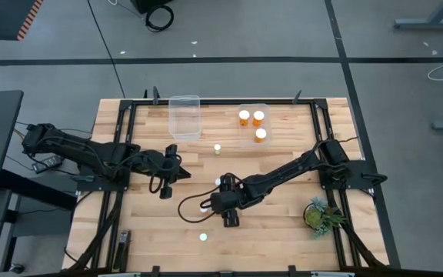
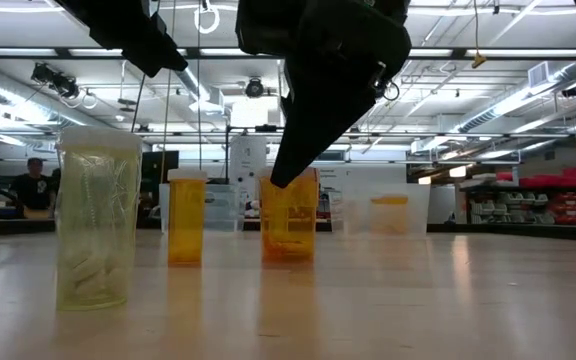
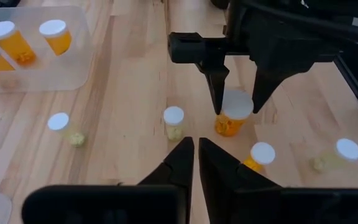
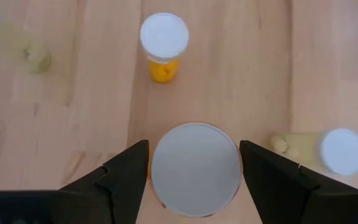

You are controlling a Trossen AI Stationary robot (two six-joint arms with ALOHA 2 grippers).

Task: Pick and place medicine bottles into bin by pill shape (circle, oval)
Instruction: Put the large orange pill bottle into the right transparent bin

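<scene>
From above, the right gripper [image 1: 223, 203] sits low at table centre, fingers spread around a white-capped bottle [image 1: 218, 182]. At twelve o'clock from it a clear bin [image 1: 254, 136] holds three orange bottles [image 1: 258, 117]; an empty bin [image 1: 184, 117] stands beside it.

At table level, the orange bottle [image 2: 289, 218] stands upright beneath the dark gripper; a narrower one [image 2: 186, 216] stands at its nine o'clock.

The left wrist camera shows the left gripper [image 3: 196, 147] pressed together, holding nothing.

The right wrist camera shows the wide white cap [image 4: 195, 168] between spread fingers [image 4: 126, 177]; contact unclear.
</scene>
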